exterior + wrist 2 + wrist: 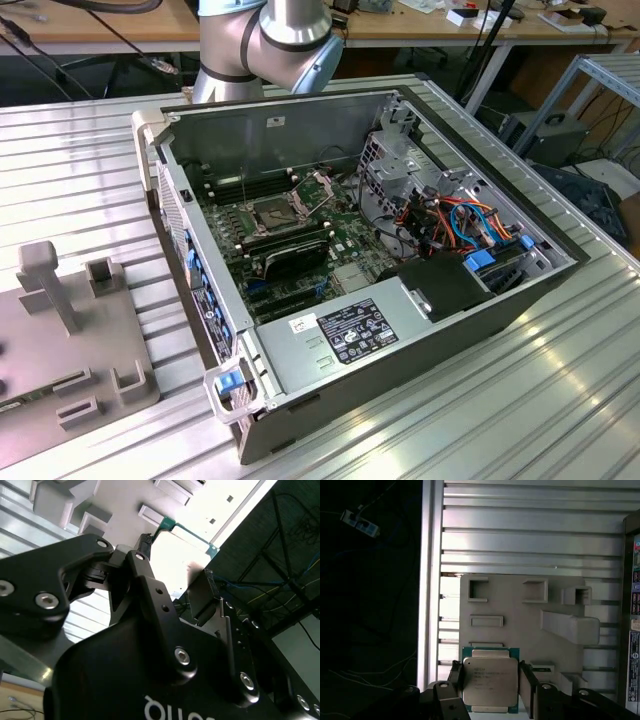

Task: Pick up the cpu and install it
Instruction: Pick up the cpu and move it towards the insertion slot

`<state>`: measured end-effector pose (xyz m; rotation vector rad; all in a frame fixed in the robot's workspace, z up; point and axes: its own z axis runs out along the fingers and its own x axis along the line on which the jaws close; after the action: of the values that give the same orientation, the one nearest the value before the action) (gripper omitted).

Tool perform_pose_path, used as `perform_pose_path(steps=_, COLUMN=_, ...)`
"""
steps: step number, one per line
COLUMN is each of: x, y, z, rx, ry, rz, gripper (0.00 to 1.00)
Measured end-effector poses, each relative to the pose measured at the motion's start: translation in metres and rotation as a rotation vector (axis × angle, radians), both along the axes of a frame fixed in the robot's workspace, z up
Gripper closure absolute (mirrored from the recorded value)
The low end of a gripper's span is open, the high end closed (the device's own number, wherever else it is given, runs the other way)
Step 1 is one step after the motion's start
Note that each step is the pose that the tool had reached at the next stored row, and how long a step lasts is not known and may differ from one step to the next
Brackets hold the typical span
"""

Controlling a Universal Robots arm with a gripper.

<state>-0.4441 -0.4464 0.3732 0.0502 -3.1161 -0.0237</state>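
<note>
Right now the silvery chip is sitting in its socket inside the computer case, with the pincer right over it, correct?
Not in the socket. The first wrist view shows the cpu held in the pincer above the grey tray outside the computer case. In the exterior view the socket looks bare.

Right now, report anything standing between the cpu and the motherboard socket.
The hand holds the cpu over the grey fixture plate. The open case's side wall rises between plate and socket, so the path goes over it. The socket's frame looks swung open, nothing visible lying on it.
</note>
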Motion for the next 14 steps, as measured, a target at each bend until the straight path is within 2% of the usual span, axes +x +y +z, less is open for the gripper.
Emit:
perform_pose_path(steps=6, x=0.0004, y=0.0000, z=0.0000, rx=0.0000, ry=0.0000, rz=0.000, gripper=0.45)
perform_pose_path(steps=14, x=0.0075, y=0.0000, z=0.0000, rx=0.0000, ry=-0.0001, rz=0.000, gripper=0.45)
